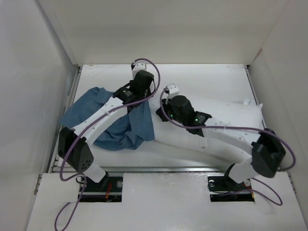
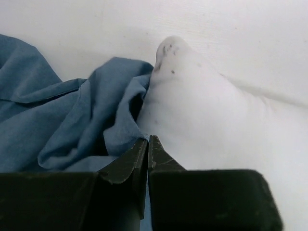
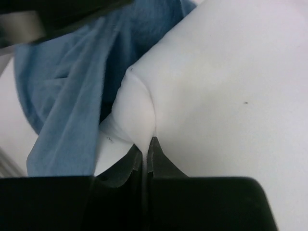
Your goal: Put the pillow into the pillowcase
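Note:
The white pillow (image 1: 226, 120) lies across the right half of the table, and its left end meets the slate-blue pillowcase (image 1: 94, 115), which is bunched at the left. My left gripper (image 1: 143, 98) is at the pillowcase's right edge by the pillow's far corner. In the left wrist view the gripper (image 2: 147, 139) is shut on a thin edge of the pillowcase (image 2: 57, 120), next to the pillow's smudged corner (image 2: 192, 106). My right gripper (image 1: 163, 115) is at the pillow's left end. In the right wrist view it (image 3: 148, 143) pinches a fold of the pillow (image 3: 221, 86) beside the pillowcase (image 3: 67, 96).
The white table (image 1: 207, 79) is boxed in by white walls on the left (image 1: 29, 96), back and right (image 1: 284, 82). Purple cables loop along both arms. The arm bases sit in cut-outs at the near edge (image 1: 159, 192).

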